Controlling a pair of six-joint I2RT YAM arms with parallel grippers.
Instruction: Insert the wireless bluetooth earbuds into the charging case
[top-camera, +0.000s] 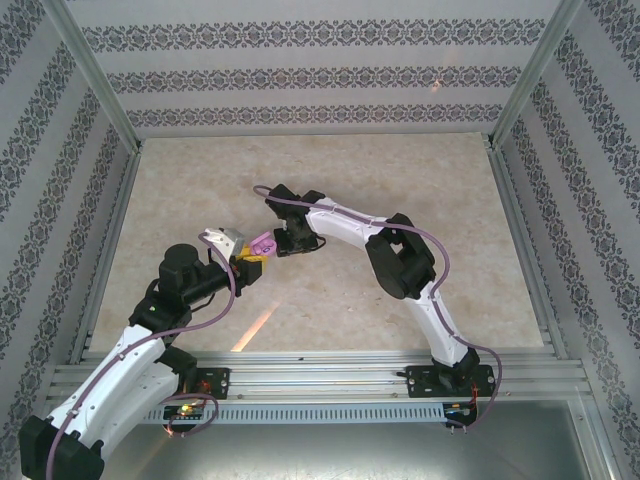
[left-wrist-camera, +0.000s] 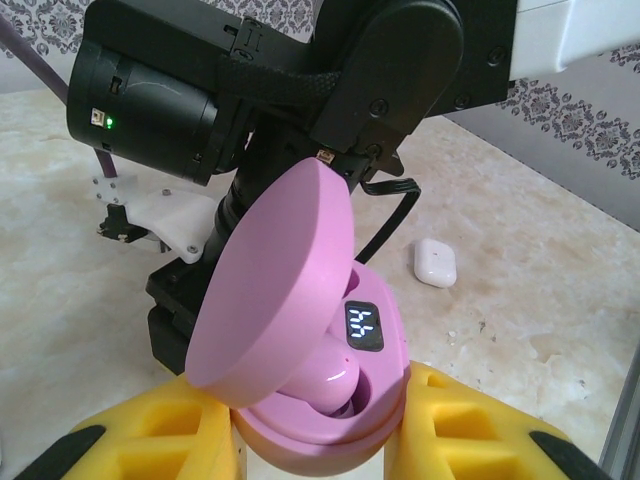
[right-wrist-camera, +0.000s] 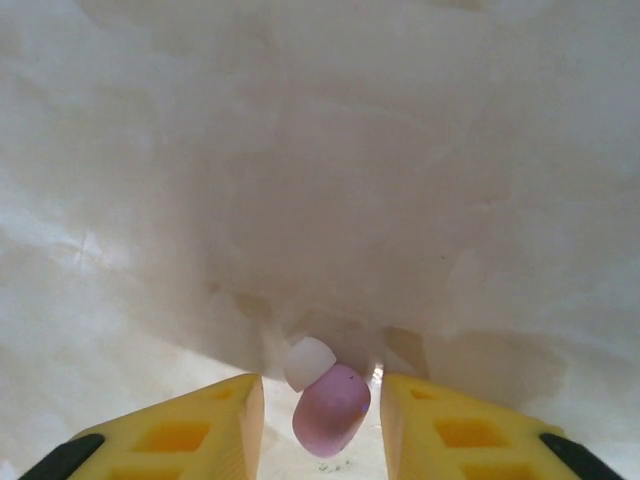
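With one purple earbud (left-wrist-camera: 333, 385) seated in the open purple charging case (left-wrist-camera: 300, 340) clamped by the left gripper (left-wrist-camera: 318, 440), the right gripper (right-wrist-camera: 322, 412) is open around the second earbud (right-wrist-camera: 331, 408), not yet inserted.

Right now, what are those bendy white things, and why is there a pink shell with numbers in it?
Those are two robot arms bolted to a table. One camera looks down from above; each wrist carries its own camera. The left gripper, with yellow fingers, is holding a pink earbud case; its lid is open and a little screen glows inside. One pink earbud already sits in it. The right gripper has another pink earbud between its open fingers, on the table. A small white case lies on the table.
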